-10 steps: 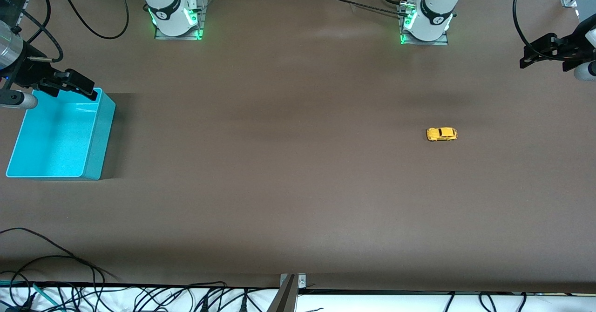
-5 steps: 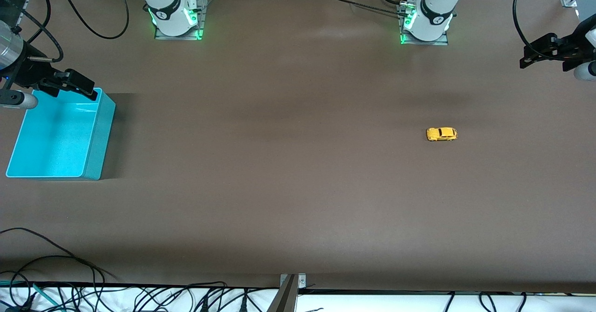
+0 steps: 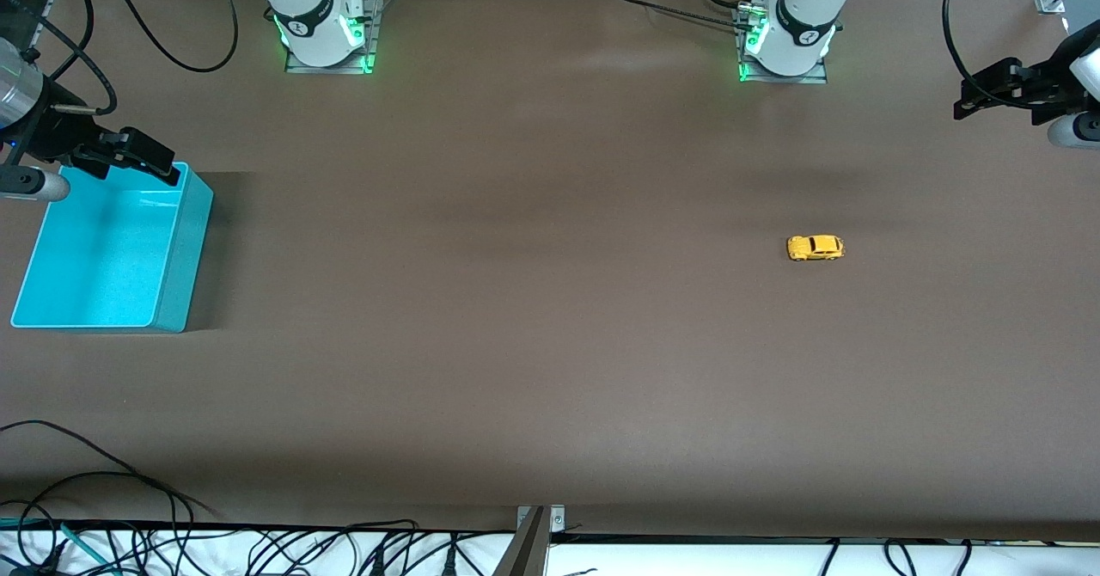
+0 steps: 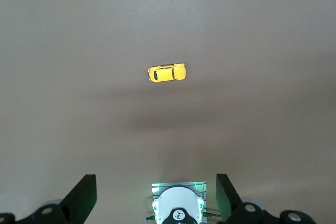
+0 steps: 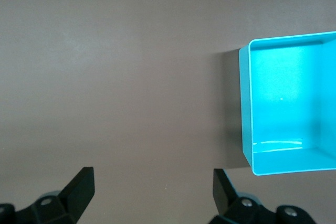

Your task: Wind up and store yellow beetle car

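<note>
The beetle car [image 3: 815, 248] sat on the table [image 3: 516, 318] toward the left arm's end, well apart from the bin [image 3: 185, 249] at the right arm's end.

Even overhead light, sharp focus; soft shadow bands across tabletop [image 3: 550, 318]; dark shadow beside turquoise bin [image 3: 185, 249]; green base glow.

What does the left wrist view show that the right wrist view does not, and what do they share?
Only the left wrist view shows the yellow beetle car on the brown table, the left arm's base, and the open left gripper. Only the right wrist view shows the turquoise bin and the open right gripper. Both share bare tabletop, and neither gripper holds anything.
</note>
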Robot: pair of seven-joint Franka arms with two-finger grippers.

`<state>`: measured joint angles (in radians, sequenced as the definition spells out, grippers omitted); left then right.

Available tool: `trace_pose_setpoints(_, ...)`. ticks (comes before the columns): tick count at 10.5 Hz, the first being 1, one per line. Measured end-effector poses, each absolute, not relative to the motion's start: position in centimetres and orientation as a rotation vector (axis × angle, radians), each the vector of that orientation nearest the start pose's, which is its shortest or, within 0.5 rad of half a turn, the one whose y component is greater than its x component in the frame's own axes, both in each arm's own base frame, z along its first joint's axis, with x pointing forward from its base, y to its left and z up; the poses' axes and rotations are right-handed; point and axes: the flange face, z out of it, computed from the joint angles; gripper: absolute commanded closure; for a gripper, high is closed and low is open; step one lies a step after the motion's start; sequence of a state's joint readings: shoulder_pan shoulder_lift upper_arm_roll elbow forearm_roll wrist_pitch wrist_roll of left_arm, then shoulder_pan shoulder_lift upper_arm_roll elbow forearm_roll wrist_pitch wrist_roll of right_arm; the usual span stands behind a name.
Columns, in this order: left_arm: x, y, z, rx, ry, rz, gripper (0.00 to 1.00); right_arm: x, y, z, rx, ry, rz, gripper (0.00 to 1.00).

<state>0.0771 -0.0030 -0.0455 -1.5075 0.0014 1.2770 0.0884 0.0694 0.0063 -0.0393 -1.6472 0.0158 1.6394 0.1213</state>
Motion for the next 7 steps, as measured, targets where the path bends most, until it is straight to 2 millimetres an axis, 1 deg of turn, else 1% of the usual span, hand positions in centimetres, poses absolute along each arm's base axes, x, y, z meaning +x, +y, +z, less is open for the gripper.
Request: trace_pose_setpoints(7, 52.01, 1.66, 63.03, -3.131, 0.089, 0.367, 0.0, 56.02, 1.85, 59.08, -3.124, 0.144, 0.024, 0.0)
